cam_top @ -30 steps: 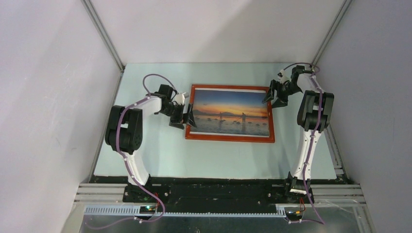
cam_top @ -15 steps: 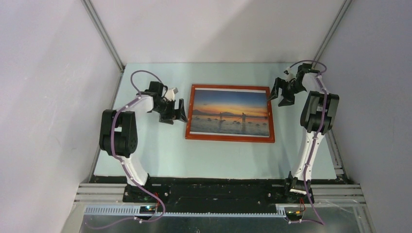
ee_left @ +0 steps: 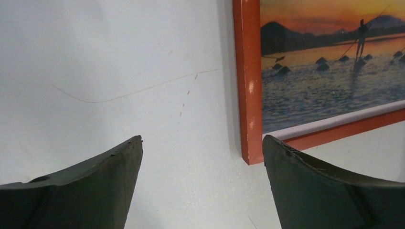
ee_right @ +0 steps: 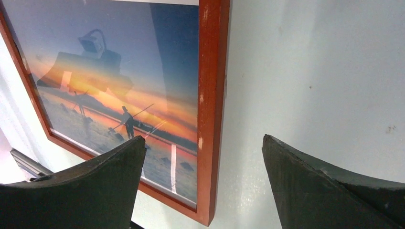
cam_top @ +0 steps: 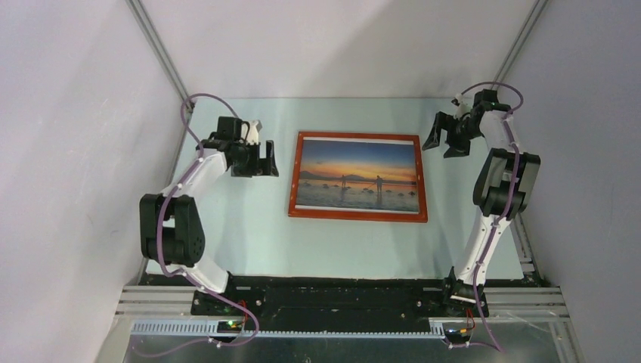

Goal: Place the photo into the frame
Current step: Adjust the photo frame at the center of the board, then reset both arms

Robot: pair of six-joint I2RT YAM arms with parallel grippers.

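Orange-brown frame (cam_top: pixel 357 217) with photo (cam_top: pixel 357 175) seated lies between left gripper (cam_top: pixel 255 161) and right gripper (cam_top: pixel 444 144), both spread wide and empty; each should lift away without nudging it.

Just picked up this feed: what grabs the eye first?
The bright orange-and-blue sunset photo, lying inside the orange-brown frame flat at the middle of the pale table. The left gripper and right gripper hang open off the frame's left and right sides, holding nothing.
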